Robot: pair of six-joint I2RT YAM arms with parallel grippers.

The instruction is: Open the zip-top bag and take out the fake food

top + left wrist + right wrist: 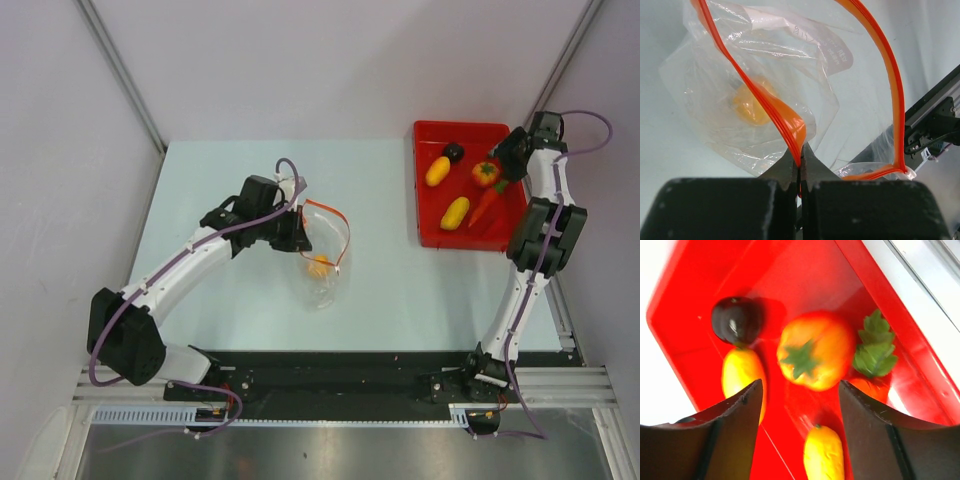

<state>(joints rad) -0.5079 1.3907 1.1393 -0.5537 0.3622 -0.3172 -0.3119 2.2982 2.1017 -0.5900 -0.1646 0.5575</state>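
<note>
- Pinching the bag [325,265] by its zip strip [892,100], the left gripper [800,162] has both fingers pressed together on one side of the strip, with orange plastic squeezed between the tips
- Bag mouth is open: in the left wrist view the free side of the strip arcs away toward 3 o'clock, well apart from the pinched side
- Seen from the top, the bag is near the middle of the table [230,300], just at 3 o'clock of the left gripper, its clear body sagging toward 6 o'clock; whether its bottom rests on the table I cannot tell
- One orange piece [752,105] is inside the bag, low in the body, seen through the crinkled plastic
- Red tray [425,135] lies at 2 o'clock on the table, well apart from the bag
- Right gripper [512,150] hangs over the tray's 2 o'clock corner, fingers spread wide and gripping nothing
- Five pieces lie in the tray, seen from the top: a dark ball [453,152] at 12 o'clock, an orange oval [437,171] near it at 10 o'clock, a yellow oval [455,212] at 6 o'clock, a round fruit [485,173] with a green star top at 2 o'clock, and a carrot [487,205] at 4 o'clock
- In the right wrist view the round fruit shows between the spread fingers, with the carrot's green leaves just beside it at 3 o'clock
</note>
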